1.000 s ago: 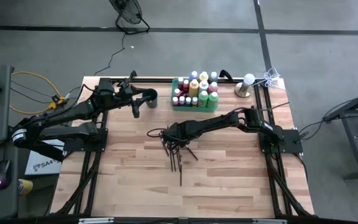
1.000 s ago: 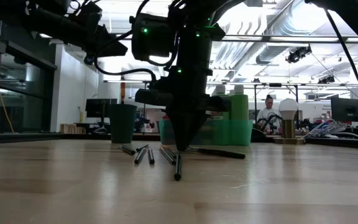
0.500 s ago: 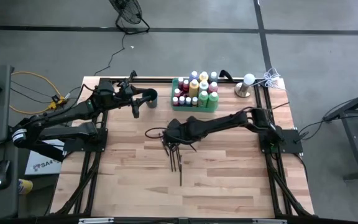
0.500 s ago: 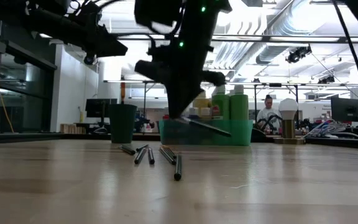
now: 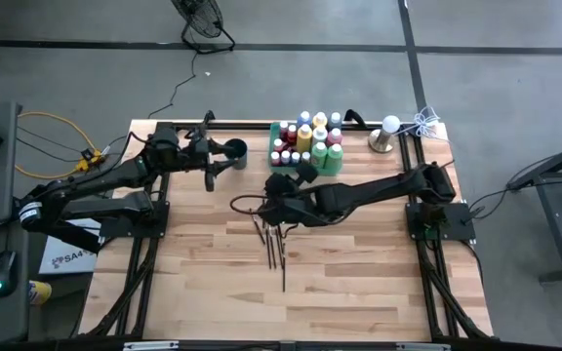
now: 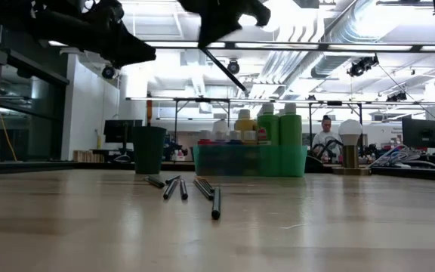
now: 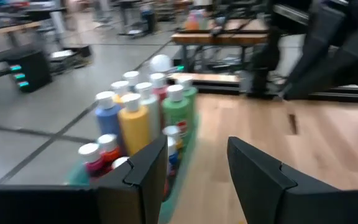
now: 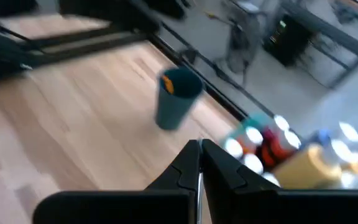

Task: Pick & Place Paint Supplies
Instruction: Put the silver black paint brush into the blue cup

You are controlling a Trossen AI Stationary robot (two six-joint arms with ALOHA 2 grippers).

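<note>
the nearest strip of the table (image 5: 340, 292) is bare wood, giving open passage in front of both arm bases. at mid-table, loose paintbrushes (image 5: 273, 244) lie flat in a cluster; in the low view they (image 6: 183, 187) sit low, with open air above them.

along the far edge, the green tray (image 5: 279, 162) packed with upright paint bottles (image 5: 305, 136) forms a tall block. the dark cup (image 5: 237, 152) stands just beside it, with a narrow gap between them. the left gripper (image 5: 210, 168) hangs close to the cup on its other side. the right gripper (image 5: 274, 185), raised high, spans the space between the brushes and the tray.
</note>
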